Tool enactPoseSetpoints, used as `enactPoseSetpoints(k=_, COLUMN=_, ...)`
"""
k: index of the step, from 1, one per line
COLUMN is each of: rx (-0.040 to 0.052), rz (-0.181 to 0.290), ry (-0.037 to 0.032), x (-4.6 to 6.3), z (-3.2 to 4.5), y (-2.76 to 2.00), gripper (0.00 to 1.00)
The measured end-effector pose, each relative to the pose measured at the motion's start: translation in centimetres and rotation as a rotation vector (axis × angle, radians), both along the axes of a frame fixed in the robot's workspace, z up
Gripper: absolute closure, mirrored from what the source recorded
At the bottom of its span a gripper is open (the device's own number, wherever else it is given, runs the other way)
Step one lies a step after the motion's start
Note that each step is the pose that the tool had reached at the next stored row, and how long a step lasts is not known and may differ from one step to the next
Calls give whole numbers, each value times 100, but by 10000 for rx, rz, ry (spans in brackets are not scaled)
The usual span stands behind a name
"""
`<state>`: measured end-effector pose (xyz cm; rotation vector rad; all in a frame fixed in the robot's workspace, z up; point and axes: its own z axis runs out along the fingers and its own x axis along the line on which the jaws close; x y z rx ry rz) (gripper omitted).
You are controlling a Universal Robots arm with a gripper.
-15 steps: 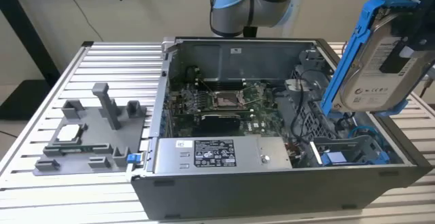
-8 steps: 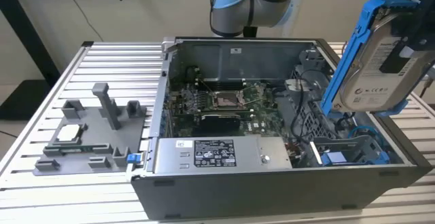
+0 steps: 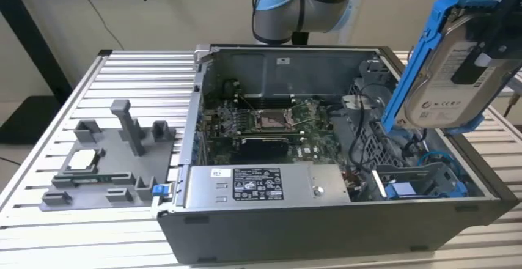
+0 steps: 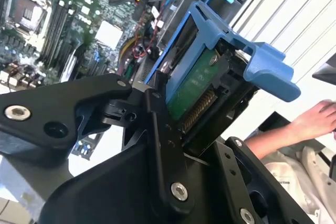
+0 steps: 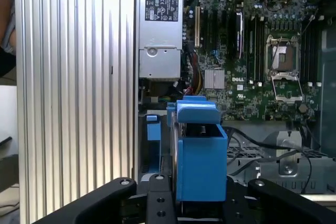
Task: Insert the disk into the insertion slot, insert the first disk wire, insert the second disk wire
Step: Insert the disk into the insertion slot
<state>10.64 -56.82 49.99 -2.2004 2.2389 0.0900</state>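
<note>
The disk (image 3: 444, 73), silver-grey with a white label in a bright blue carrier, hangs tilted in the air above the exterior view's right side of the open computer case (image 3: 326, 220). My gripper (image 3: 481, 49) is shut on it, black fingers (image 4: 157, 129) clamping its sides. The second wrist view shows the disk's (image 4: 191, 85) green circuit board and connector edge. In the first wrist view, the blue carrier (image 5: 199, 161) sticks out from my gripper (image 5: 202, 195) above the case. A blue-lined drive bay (image 3: 420, 183) sits open in the case's near right corner, well below the disk. A blue cable (image 3: 434, 157) loops beside it.
Inside the case lie the motherboard (image 3: 261, 122) and a silver power supply (image 3: 253, 186). A grey fixture block (image 3: 106, 159) stands on the slatted aluminium table (image 3: 131, 73) at the exterior view's left. A person's hand (image 4: 315, 121) rests beyond the table edge.
</note>
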Motion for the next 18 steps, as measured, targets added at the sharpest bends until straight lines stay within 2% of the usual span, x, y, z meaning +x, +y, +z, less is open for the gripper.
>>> enactPoseSetpoints(k=18, rx=27, rz=0, ry=0, x=0, z=0, y=0, gripper=100)
